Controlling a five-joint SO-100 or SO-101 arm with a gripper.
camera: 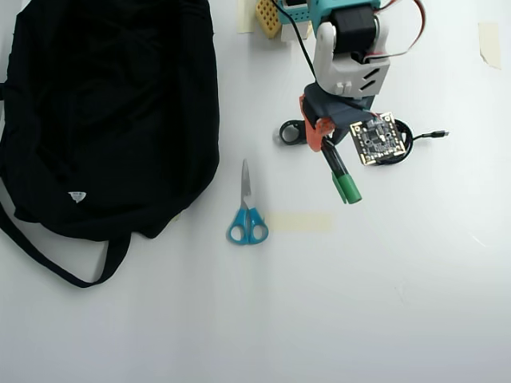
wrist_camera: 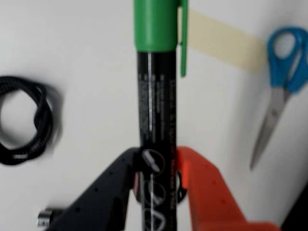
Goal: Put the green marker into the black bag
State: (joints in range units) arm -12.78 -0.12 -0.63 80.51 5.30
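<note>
Clamped tight on the thick green marker (wrist_camera: 156, 96) with its black printed barrel and bright green cap, that two-finger gripper (wrist_camera: 158, 180), one finger black, one orange, pinching the barrel from both sides in the wrist view; cap end pointing away from the wrist, clip on its right edge; barrel running straight up the middle of that view.

From the overhead view: same marker (camera: 341, 174) sticking out of the gripper (camera: 323, 144) at a slant, green cap toward the lower right; lifted off the white table (camera: 383, 303).

Well apart to the left, the large soft black fabric bag (camera: 112, 104), long strap looping out at the bottom, small white label near its lower edge; marker not in it yet.

Between bag and arm, blue-handled scissors (camera: 247, 214) lying flat, blades pointing up the frame; just beside the handles, a pale strip of tape (camera: 299, 222); both also in the wrist view, scissors (wrist_camera: 279, 86) at right, tape (wrist_camera: 226, 41) behind the cap.

Coiled black cable (wrist_camera: 26, 120) at left in the wrist view.
</note>
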